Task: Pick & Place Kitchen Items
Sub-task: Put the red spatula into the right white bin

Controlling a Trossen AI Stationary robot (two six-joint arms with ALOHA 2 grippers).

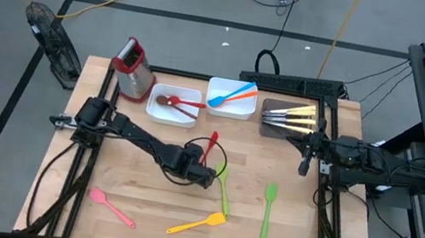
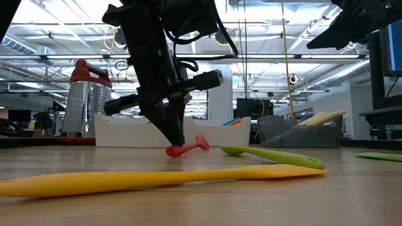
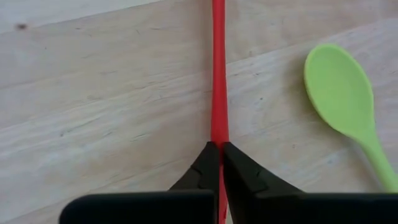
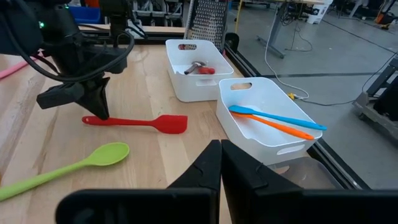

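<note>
A red spatula [image 4: 149, 122] lies on the wooden table [image 1: 141, 185] near its middle, its blade [image 4: 171, 124] toward the far edge. My left gripper [image 3: 221, 147] stands over its handle end, shut on it, and shows too in the low view [image 2: 176, 144]. A green spoon [image 3: 341, 87] lies just beside it. A second green spoon [image 1: 267, 210], a yellow spatula [image 1: 197, 223] and a pink one [image 1: 113, 206] lie nearer the front edge. My right gripper [image 4: 221, 155] hangs shut and empty above the table's right side. My left gripper pinches the red spatula's thin handle [image 3: 218, 127] between its two fingertips, close to the handle's free end [image 4: 92, 119]. The fingers [image 2: 171, 129] come steeply from above, slanting from the table's left. The spatula lies tipped up on its edge on the table.
At the back stand a white tray [image 1: 173, 106] holding a brown spoon and a red utensil, a white tray [image 1: 231, 98] with a blue and an orange utensil, and a dark tray [image 1: 289, 119] with pale-handled knives. A red-topped metal box [image 1: 135, 67] stands at the back left.
</note>
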